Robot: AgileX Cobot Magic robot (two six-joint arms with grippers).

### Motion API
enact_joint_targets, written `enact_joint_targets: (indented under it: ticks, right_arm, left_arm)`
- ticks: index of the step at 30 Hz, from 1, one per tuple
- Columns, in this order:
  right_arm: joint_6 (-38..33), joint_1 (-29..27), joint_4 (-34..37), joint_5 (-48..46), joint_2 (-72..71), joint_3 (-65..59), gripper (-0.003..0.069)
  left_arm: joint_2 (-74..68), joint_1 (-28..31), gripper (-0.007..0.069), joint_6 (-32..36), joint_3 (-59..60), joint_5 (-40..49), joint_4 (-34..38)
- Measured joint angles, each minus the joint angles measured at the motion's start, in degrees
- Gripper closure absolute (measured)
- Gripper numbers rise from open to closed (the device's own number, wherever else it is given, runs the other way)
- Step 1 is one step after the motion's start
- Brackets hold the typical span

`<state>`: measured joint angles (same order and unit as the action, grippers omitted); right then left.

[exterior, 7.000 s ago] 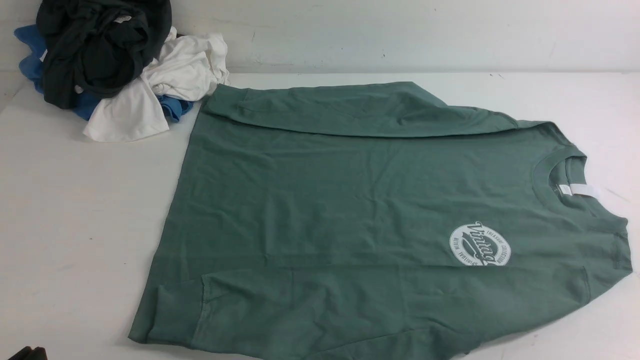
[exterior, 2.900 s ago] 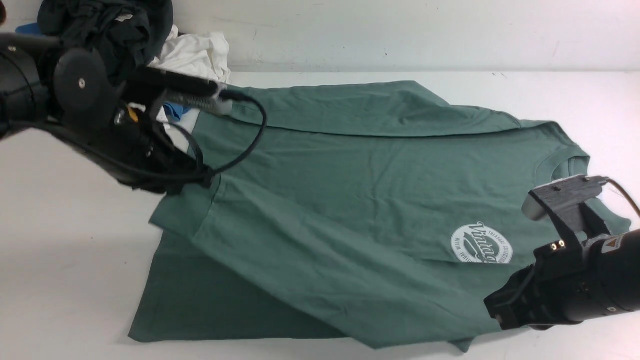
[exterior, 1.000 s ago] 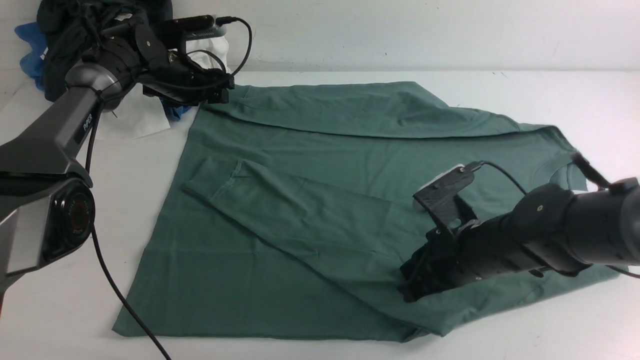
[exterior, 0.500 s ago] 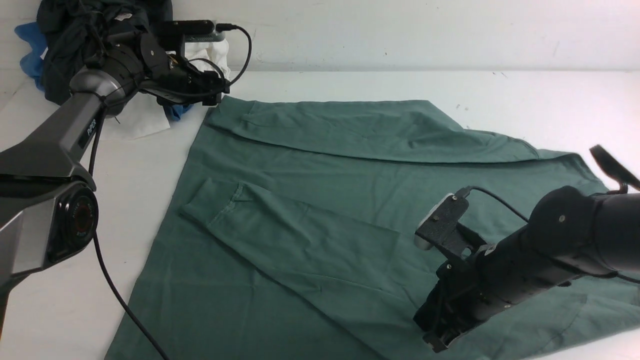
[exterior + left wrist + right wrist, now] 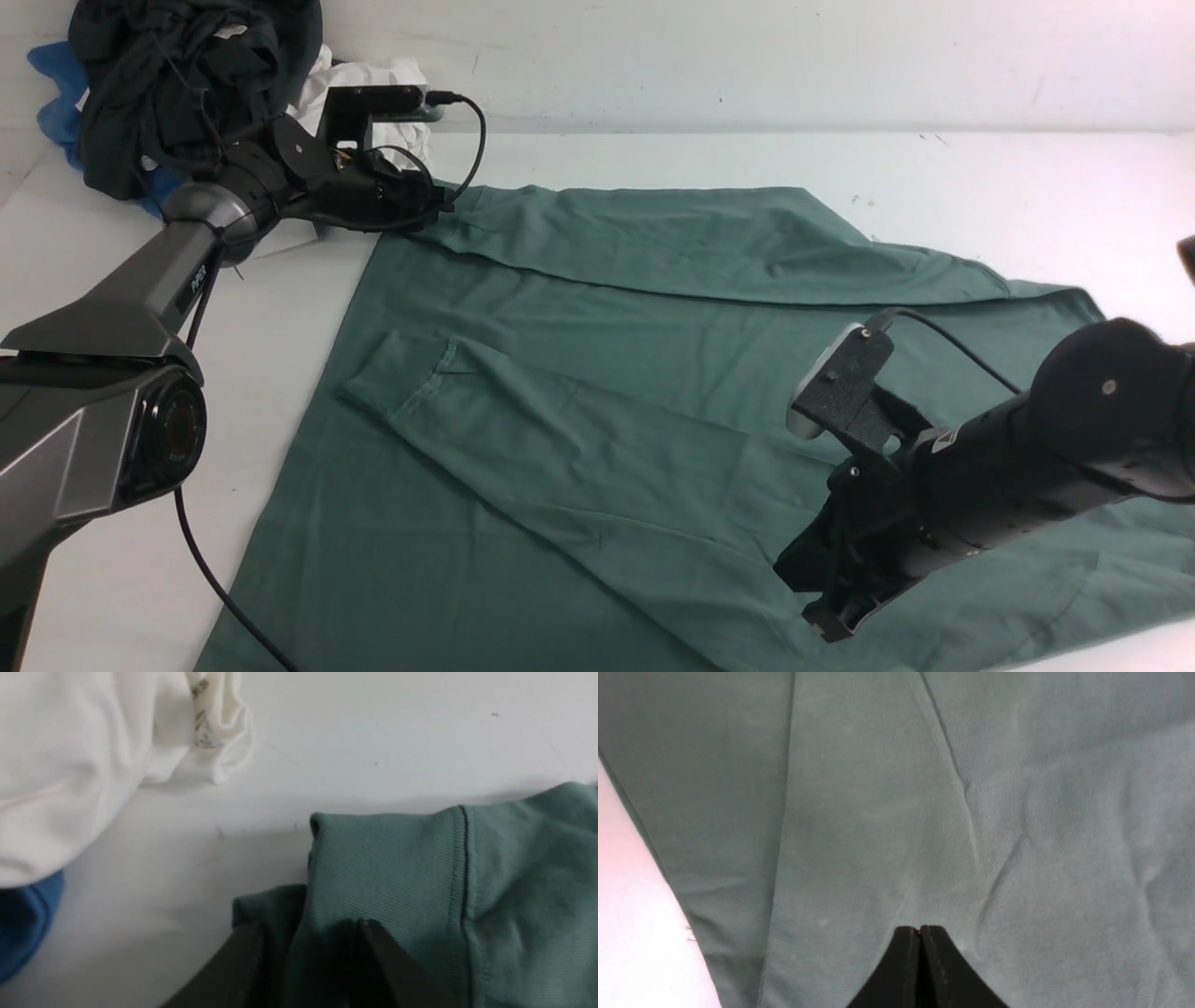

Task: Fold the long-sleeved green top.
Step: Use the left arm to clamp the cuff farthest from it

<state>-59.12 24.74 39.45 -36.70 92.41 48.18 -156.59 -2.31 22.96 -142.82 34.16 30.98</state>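
The green top (image 5: 653, 308) lies much as it did half a second ago, spread flat on the tabletop (image 5: 980, 177), its near sleeve (image 5: 579, 448) folded slantwise across the body. The left gripper (image 5: 308, 938) has dropped onto the far sleeve's cuff (image 5: 387, 858), its jaws narrowed astride it; whether they pinch it I cannot tell. The right gripper (image 5: 920, 931), tips pressed together with nothing between them, is over the cloth at the near right.

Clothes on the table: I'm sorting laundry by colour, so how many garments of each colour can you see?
Green top: 1
Black garment: 1
White garment: 1
Blue garment: 1, mostly buried in the pile
Total: 4
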Motion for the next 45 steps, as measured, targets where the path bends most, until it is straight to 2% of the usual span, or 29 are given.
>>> enact_joint_targets:
  ticks: [2, 4, 19, 24, 30, 32, 34, 36, 38, 44, 45]
  right_arm:
    - [0.00, 0.00, 0.00, -0.27, 0.00, 0.00, 0.0670]
    - [0.00, 0.00, 0.00, -0.48, 0.00, 0.00, 0.0670]
    - [0.07, 0.00, 0.00, -0.55, -1.78, 0.00, 0.0670]
    - [0.07, 0.00, 0.00, -0.60, -2.07, 0.00, 0.0670]
    - [0.71, 0.00, 0.00, -0.94, -2.07, 0.00, 0.0670]
    - [1.12, 0.00, 0.00, -0.25, -2.07, 0.00, 0.0670]
    - [1.16, 0.00, 0.00, 0.74, -2.07, 0.00, 0.0670]
    - [1.16, 0.00, 0.00, 1.16, -2.07, 0.00, 0.0670]
    - [1.16, 0.00, 0.00, 1.54, -2.07, 0.00, 0.0670]
    - [1.16, 0.00, 0.00, 1.54, -2.07, 0.00, 0.0670]
    - [1.16, 0.00, 0.00, 1.54, -2.07, 0.00, 0.0670]
  left_arm:
    - [0.00, 0.00, 0.0536, 1.27, 0.00, 0.38, 0.84]
    - [0.15, 0.00, 0.0585, 1.75, 0.00, 0.64, 1.06]
    - [5.25, 0.00, 0.0601, 1.66, 0.05, 5.46, -4.42]
    - [3.40, 0.00, 0.0506, -0.02, 0.10, 5.87, -6.80]
    - [3.19, 0.00, 0.0194, -1.58, 0.10, 0.49, -4.53]
    - [3.05, 0.00, 0.0155, -1.65, 0.10, -0.46, -3.77]
    - [2.50, 0.00, 0.0149, -1.71, 0.10, -1.57, -3.26]
    - [2.04, 0.00, 0.0157, -1.71, 0.06, -1.81, -3.09]
    - [1.04, 0.00, 0.0202, -1.64, 0.06, -1.86, -3.09]
    - [-0.13, 0.00, 0.0423, 1.39, 0.06, -2.88, -2.71]
    - [-0.13, 0.00, 0.0522, 3.02, 0.06, -2.88, -2.24]
